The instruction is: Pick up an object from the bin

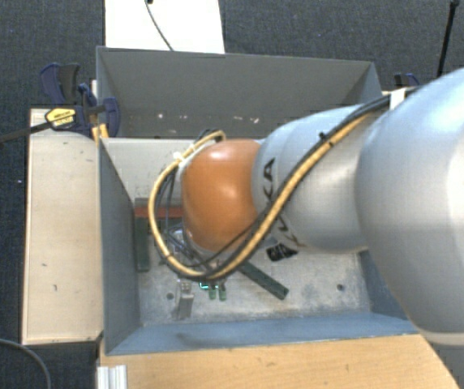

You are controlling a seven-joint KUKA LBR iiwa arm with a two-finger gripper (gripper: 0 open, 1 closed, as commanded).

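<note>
One small grey obj point(185, 302) just beside hand point(213, 288), nr bin point(240, 87) front; hand opening: can't tell.

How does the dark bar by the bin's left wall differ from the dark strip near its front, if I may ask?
The dark bar runs along the left wall; the dark strip lies diagonally. The bar looks wider, the strip thinner. Both are dark, straight and long.

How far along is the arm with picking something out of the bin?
Reach looks done: the gripper sits low over the bin floor, beside a small grey metal piece and a dark bar. No grasp is visible, so gripping and lifting remain.
</note>
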